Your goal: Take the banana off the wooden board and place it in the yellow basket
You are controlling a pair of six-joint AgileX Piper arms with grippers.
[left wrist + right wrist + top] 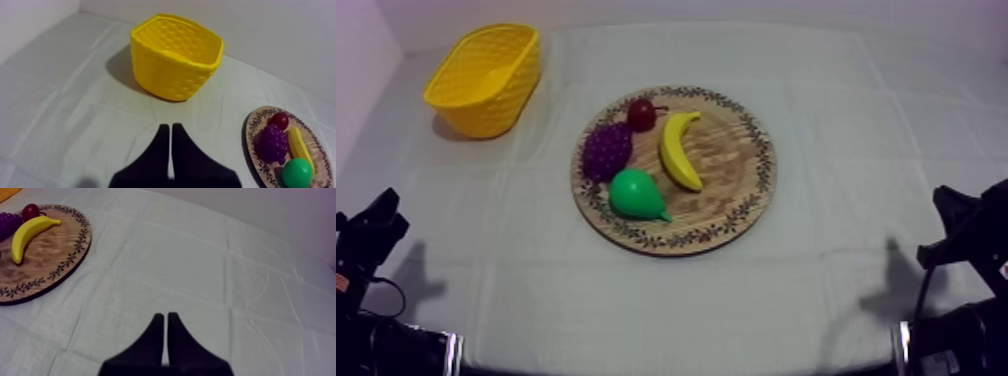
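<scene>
A yellow banana (679, 150) lies on the round wooden board (736, 210) at the table's middle, with purple grapes (606, 150), a small red fruit (641, 114) and a green pear (635, 194) to its left. The yellow basket (486, 78) stands at the far left, with nothing in it that I can see. My left gripper (168, 131) is shut on nothing, high over the cloth in front of the basket (175, 57), the board (252, 125) off to its side. My right gripper (165, 319) is shut too, over bare cloth away from the board (60, 263) and banana (27, 234).
Both arms rest at the near corners, the left arm (366, 240) and the right arm (966, 225). Open cloth lies between the board and the basket, and all along the table's right half.
</scene>
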